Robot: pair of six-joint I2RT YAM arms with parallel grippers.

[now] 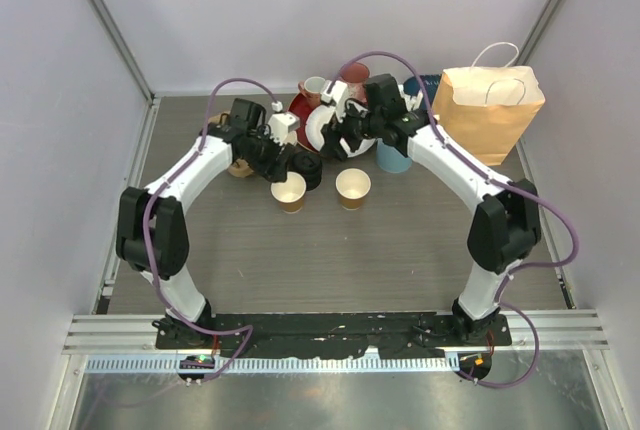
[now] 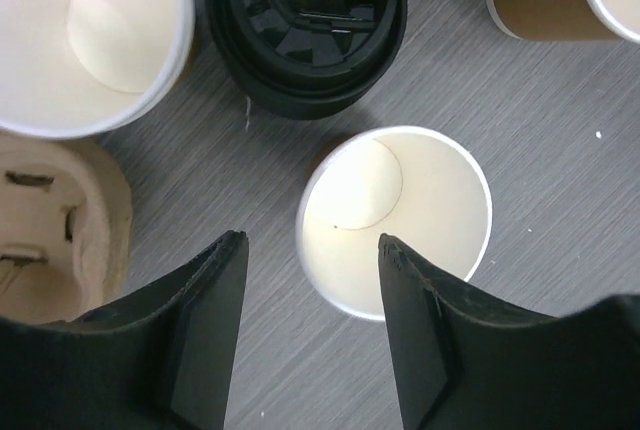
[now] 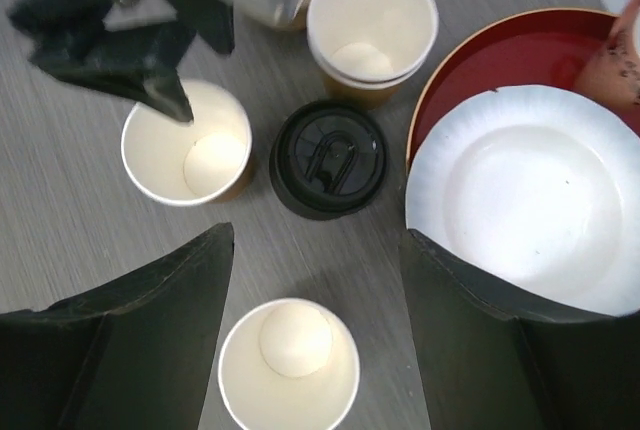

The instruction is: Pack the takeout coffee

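tan paper cup (image 2: 395,220) stands upright below the left gripper (image 2: 312,250), offset toward one finger. jaws wide apart, holding nothing.

Grey wood-grain table (image 1: 400,250) sat under the left claw (image 1: 287,172) and right claw (image 1: 336,140). Plain pale lavender walls (image 1: 300,10) were beyond them and off to both sides, metal corner posts (image 1: 107,20) between. Aluminium rail (image 1: 560,330) ran behind them, light was soft and even.
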